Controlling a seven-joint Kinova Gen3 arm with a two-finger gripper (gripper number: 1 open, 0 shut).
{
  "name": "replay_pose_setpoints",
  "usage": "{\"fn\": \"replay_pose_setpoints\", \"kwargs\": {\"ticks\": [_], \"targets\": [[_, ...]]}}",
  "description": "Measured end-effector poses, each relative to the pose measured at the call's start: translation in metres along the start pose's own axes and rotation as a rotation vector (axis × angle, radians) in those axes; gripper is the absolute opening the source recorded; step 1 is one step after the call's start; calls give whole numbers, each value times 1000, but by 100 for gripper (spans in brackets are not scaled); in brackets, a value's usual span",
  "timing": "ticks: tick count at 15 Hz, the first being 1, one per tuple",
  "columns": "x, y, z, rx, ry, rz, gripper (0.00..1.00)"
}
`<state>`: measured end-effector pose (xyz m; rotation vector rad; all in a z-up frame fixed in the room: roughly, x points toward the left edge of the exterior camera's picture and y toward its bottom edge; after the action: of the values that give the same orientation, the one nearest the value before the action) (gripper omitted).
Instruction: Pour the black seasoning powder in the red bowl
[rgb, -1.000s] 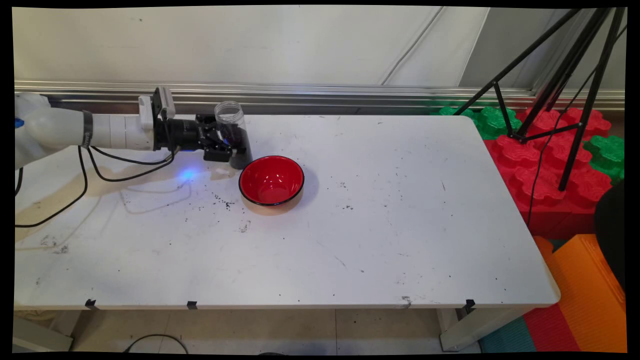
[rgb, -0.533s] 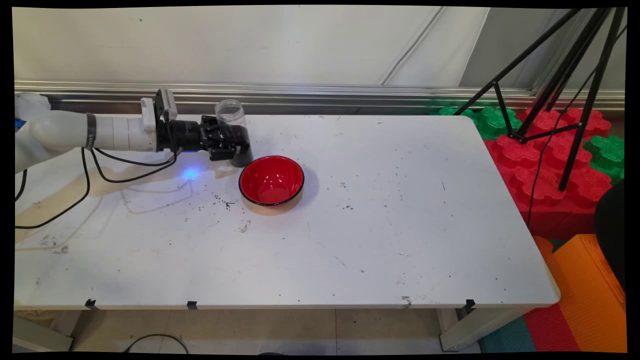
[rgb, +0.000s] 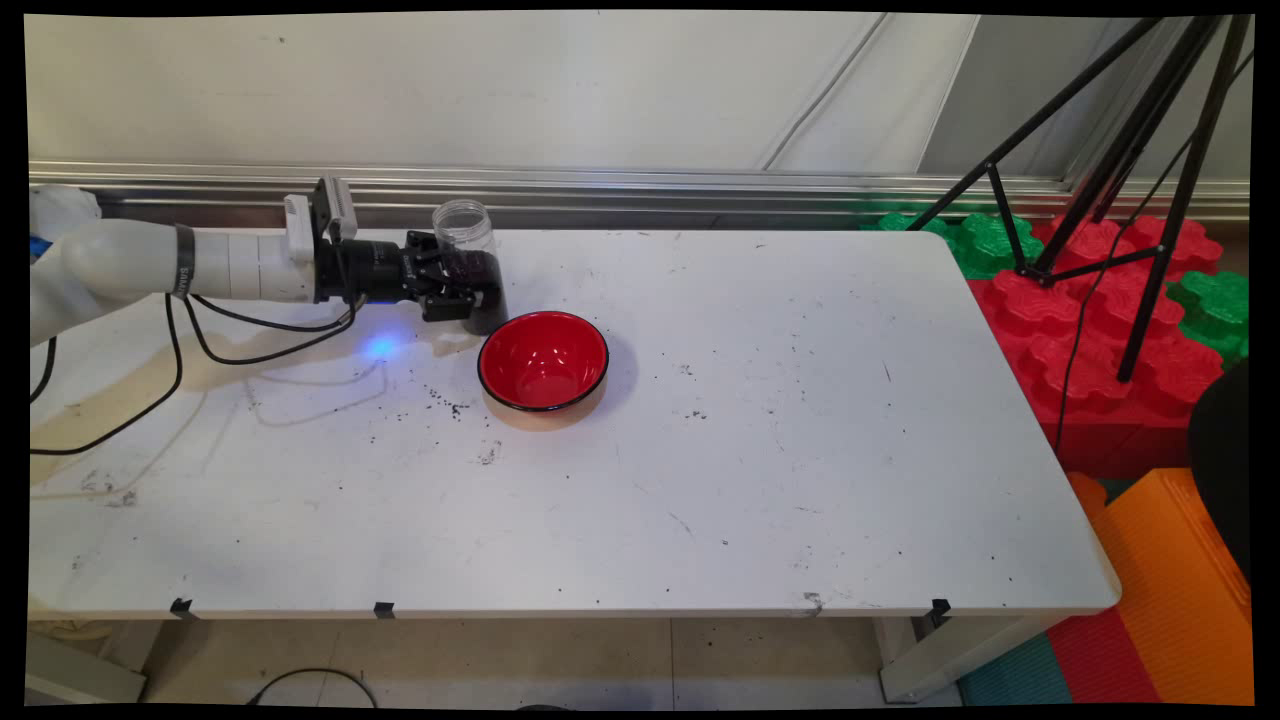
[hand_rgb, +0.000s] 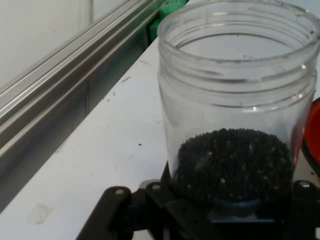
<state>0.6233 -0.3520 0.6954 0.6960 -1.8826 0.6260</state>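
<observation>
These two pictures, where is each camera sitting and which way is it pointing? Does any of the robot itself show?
Main view: fixed above the table's near side, looking down across it to the wall; shows the white arm, cables and gripper.
Hand view: on the hand, looking along the gripper; only black linkage shows at the bottom.
Shared: the open clear jar of dark grains, gripped, and the red bowl beside it.

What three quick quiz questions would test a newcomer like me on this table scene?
1. True or false: the clear plastic jar has no lid.
2. The jar holds: A) water B) small dark grains C) nothing.
3. What stands right beside the jar on the white table?

Key: 1 true. 2 B. 3 the red bowl with a black rim, which is empty. The black two-finger gripper is at the jar's lower part.
</observation>
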Motion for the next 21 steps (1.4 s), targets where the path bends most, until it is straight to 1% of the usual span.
{"fn": "replay_pose_setpoints", "kwargs": {"ticks": [3,6,12,14,18,19,21], "targets": [[11,-1,2,-1,-1,23,0],[26,-2,5,-1,9,53,0],[54,3,10,-13,29,180,0],[62,4,11,-13,30,233,0],[72,7,13,-15,11,352,0],[74,8,15,-20,7,387,0],[78,11,20,-30,-4,488,0]]}}
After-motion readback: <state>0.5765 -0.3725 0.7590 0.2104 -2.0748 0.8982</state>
